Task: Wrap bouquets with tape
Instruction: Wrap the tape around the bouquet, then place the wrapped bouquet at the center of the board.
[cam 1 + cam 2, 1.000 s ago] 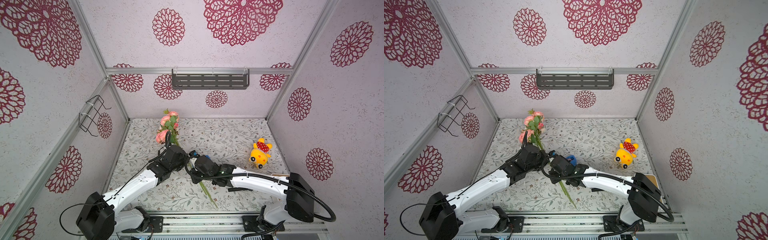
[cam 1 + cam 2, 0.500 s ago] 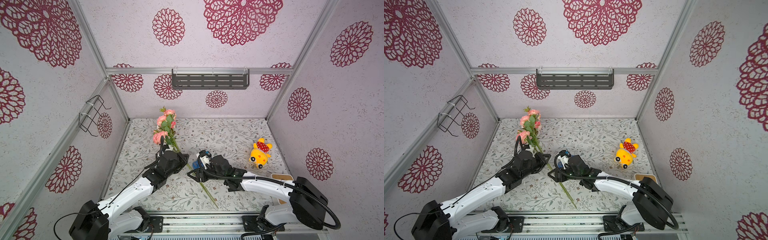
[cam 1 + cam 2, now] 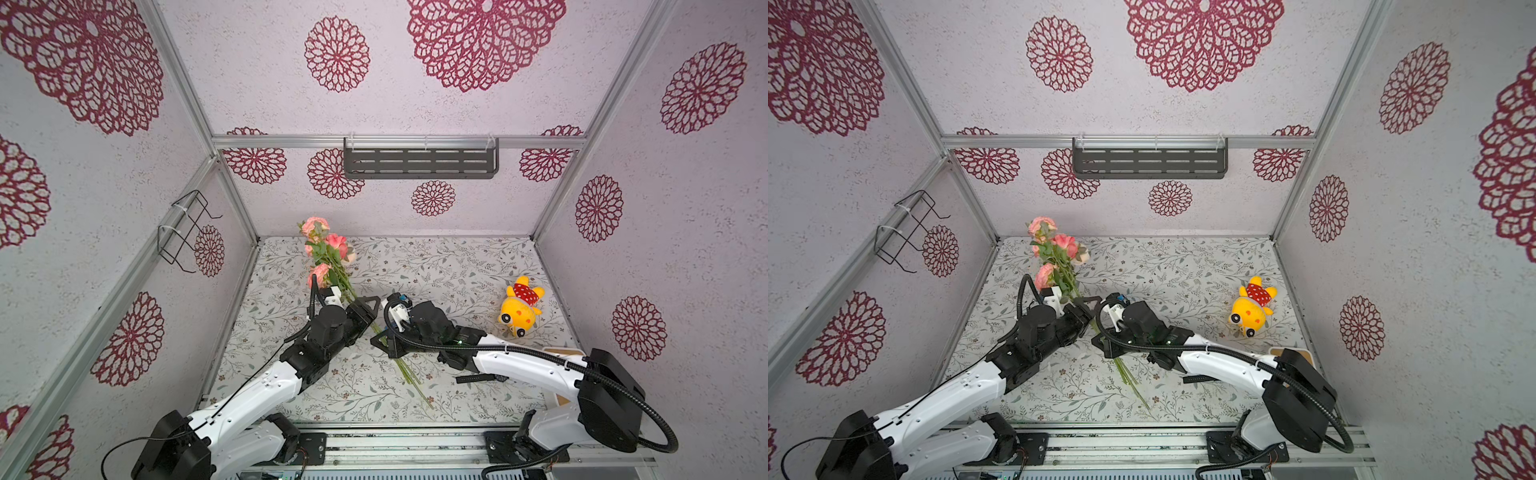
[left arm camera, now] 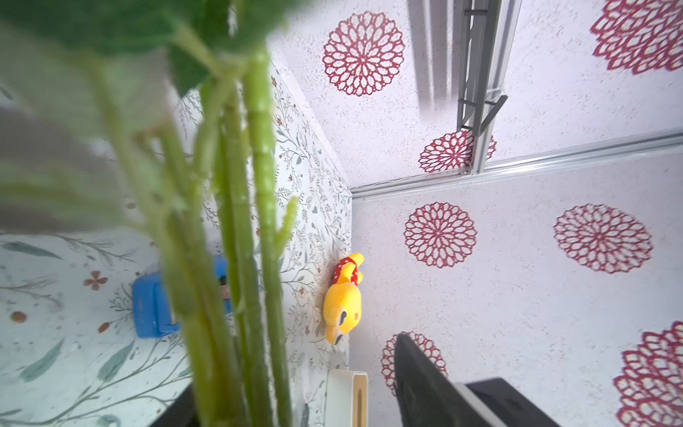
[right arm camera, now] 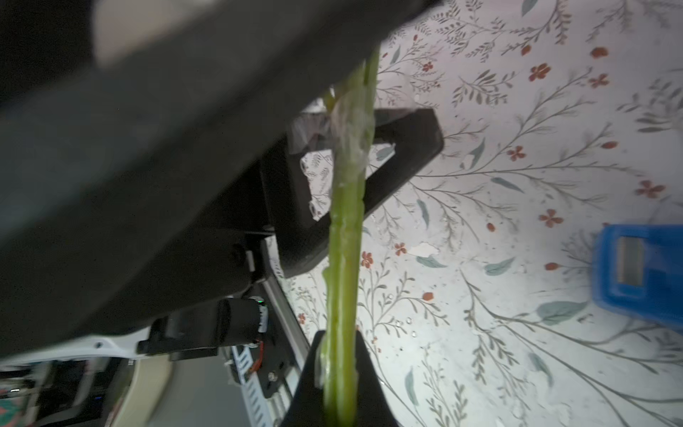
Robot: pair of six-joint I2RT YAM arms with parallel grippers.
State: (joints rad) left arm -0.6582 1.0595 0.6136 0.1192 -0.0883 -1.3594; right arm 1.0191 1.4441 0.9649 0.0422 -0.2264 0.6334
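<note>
Top views both showed the bouquet (image 3: 328,253) running slantwise over the flower-printed counter (image 3: 457,266). Its pink blooms were at the 11 o'clock end near the back wall, and its bare stem ends pointed toward 5 o'clock. The two arms met at the middle of the stems. The left claw (image 3: 368,309) sat on the 11 o'clock side and the right claw (image 3: 385,345) just beside it on the 5 o'clock side.

In the left wrist view the stems (image 4: 258,185) crossed close to the lens. The one sharp finger (image 4: 421,384) stood well apart from them, so the left claw was spread open around the stems without pinching them. In the right wrist view the right claw was clamped tight on the stems (image 5: 345,240). A band of clear glossy film (image 5: 351,140) lay around the stems where they passed the left claw's triangular finger (image 5: 406,155).

The blue tape dispenser (image 5: 643,273) stood on the counter. In a top view only a sliver of it (image 3: 1121,298) showed, at 12 o'clock from the right claw and mostly hidden behind that arm's wrist.

A yellow plush toy (image 3: 519,311) lay at 3 o'clock, well apart from the claws. A black watch (image 3: 478,378) lay beside the right arm. A dark shelf (image 3: 419,164) hung on the back wall.
</note>
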